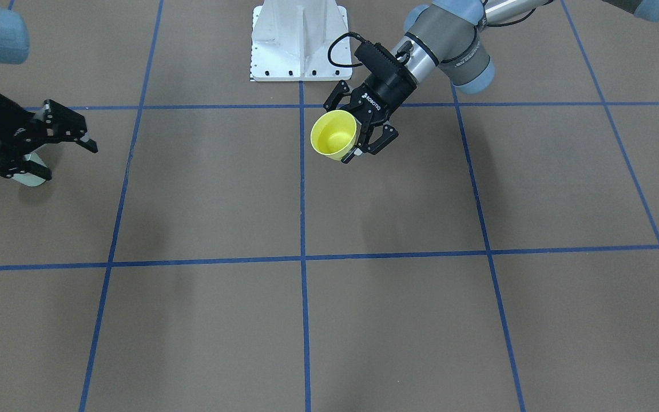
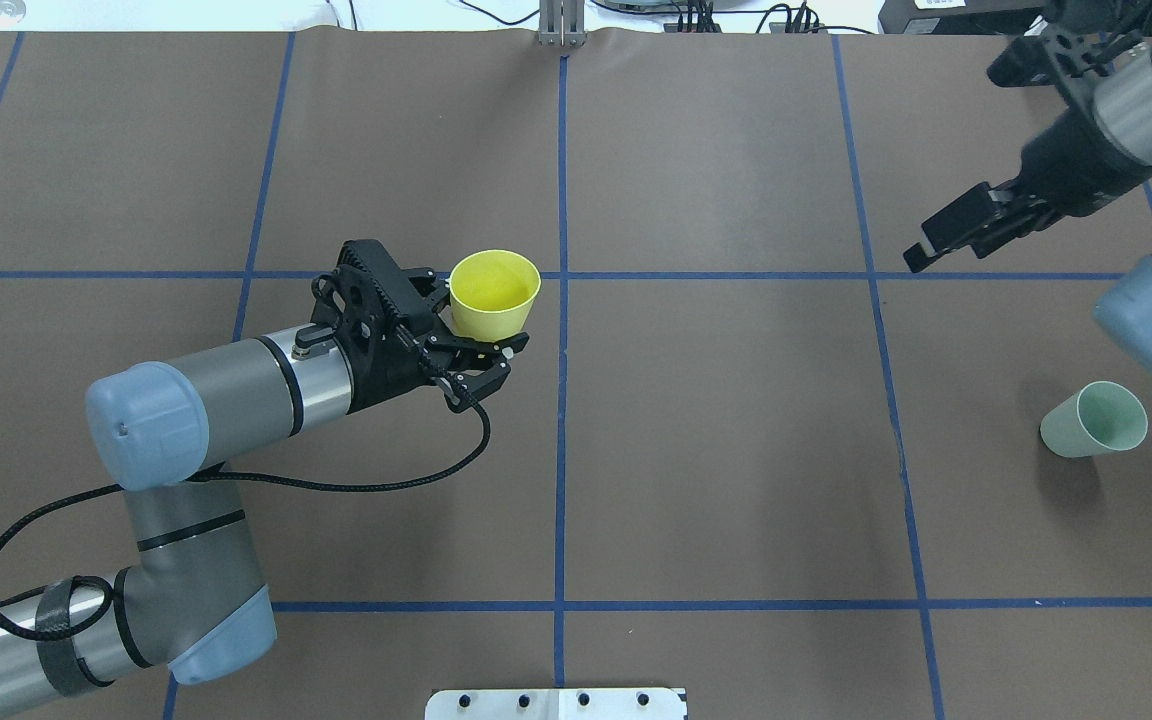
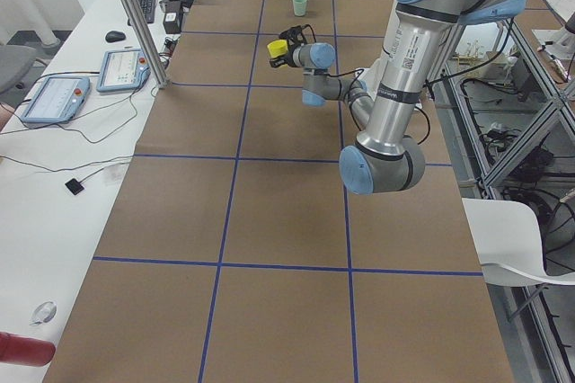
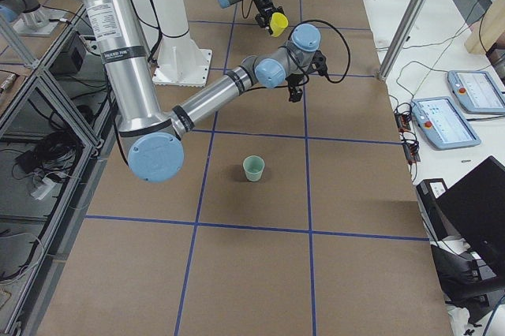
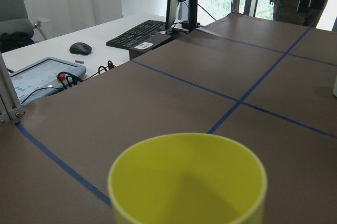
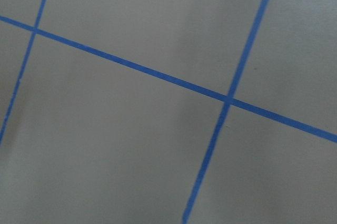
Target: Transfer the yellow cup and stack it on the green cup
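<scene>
The yellow cup (image 2: 494,292) hangs above the table near its middle line, mouth up, with my left gripper (image 2: 481,330) closed around its body. It shows again as the yellow cup (image 1: 334,135) in the left gripper (image 1: 353,136), and its rim fills the bottom of the left wrist view (image 5: 187,179). The green cup (image 2: 1094,420) stands upright on the table at the right. My right gripper (image 1: 71,162) is open and holds nothing; it hovers beside and beyond the green cup (image 1: 27,178), hiding most of it in the front view.
Blue tape lines (image 2: 562,400) split the brown table into squares. The white robot base (image 1: 300,40) stands at the table's near edge. Tablets, a keyboard and cables lie on a side desk (image 3: 63,95). The right wrist view shows only table and tape.
</scene>
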